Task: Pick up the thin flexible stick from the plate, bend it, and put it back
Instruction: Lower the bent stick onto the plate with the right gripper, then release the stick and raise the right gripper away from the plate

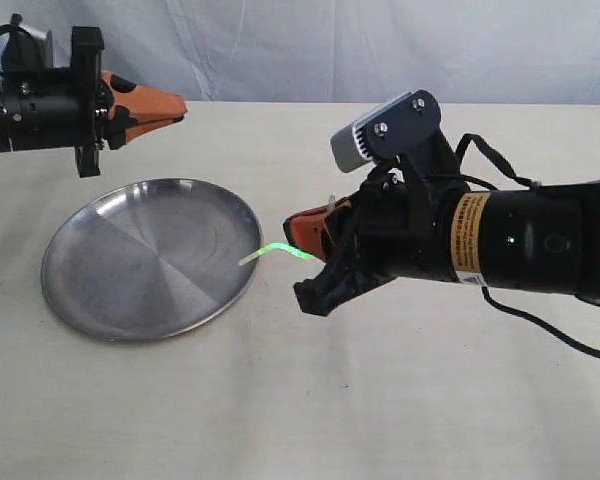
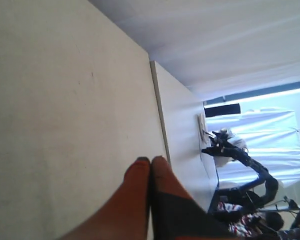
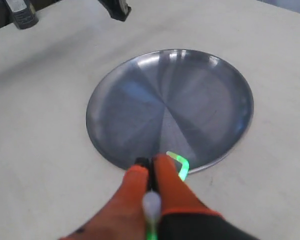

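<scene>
The right claw (image 1: 298,236) was clamped on the bent stick (image 1: 268,253) in the air beside the plate (image 1: 78,222); the left claw (image 1: 178,108) was pressed together, empty.

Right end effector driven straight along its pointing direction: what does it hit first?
Probably the plate, at its near rim. The right end effector, shut on the stick, points straight at it; its height over the rim is unclear, so it might skim above.
</scene>
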Controlling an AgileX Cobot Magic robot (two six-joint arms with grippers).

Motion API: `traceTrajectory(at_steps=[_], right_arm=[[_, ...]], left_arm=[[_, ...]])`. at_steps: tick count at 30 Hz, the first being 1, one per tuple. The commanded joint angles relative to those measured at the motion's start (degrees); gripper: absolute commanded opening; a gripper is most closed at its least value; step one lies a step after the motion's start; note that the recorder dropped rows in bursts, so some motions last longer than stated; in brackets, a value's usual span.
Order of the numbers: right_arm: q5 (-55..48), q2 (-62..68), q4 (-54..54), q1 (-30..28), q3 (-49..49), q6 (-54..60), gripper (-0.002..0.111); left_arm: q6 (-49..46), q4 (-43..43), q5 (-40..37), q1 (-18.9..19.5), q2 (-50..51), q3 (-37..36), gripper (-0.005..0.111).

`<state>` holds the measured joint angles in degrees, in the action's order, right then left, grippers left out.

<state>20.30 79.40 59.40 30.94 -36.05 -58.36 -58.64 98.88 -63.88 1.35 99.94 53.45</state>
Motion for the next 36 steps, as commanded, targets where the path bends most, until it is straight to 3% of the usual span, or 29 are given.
traceTrajectory(at_steps=[1, 4, 9, 18, 26, 28, 32, 36], right_arm=[[6.5, 2.2, -12.7, -0.3, -1.0, 3.1, -0.001], [13.4, 6.9, -19.3, -0.3, -3.4, 3.8, -0.001], [16.2, 18.1, -21.2, -0.2, -12.3, 0.6, -0.001], [21.9, 36.7, -16.8, 0.0, -28.3, -12.9, -0.001], [21.9, 45.6, -13.9, 0.2, -35.7, -19.7, -0.001], [21.9, 46.4, -12.5, 0.3, -36.6, -20.4, 0.005], [21.3, 47.2, -10.4, 0.5, -38.1, -21.6, 0.036], [19.8, 47.0, -10.4, 0.4, -38.1, -21.6, 0.055]], left_arm=[[-3.3, 1.1, -0.9, 7.0, -4.7, -0.3, 0.0], [-3.5, 1.1, -3.4, 13.4, -9.0, -0.3, 0.0], [-6.3, 1.1, -6.1, 19.7, -15.4, -0.3, 0.0], [-9.6, -0.6, -6.1, 20.4, -20.9, -0.3, 0.0], [-9.6, -1.2, -6.1, 20.4, -20.9, -0.3, 0.0], [-9.6, -1.7, -6.1, 20.4, -20.9, -0.3, 0.0], [-9.6, -3.2, -6.1, 20.4, -20.9, -0.3, 0.0], [-9.6, -3.5, -6.1, 20.3, -20.9, -0.3, 0.0]])
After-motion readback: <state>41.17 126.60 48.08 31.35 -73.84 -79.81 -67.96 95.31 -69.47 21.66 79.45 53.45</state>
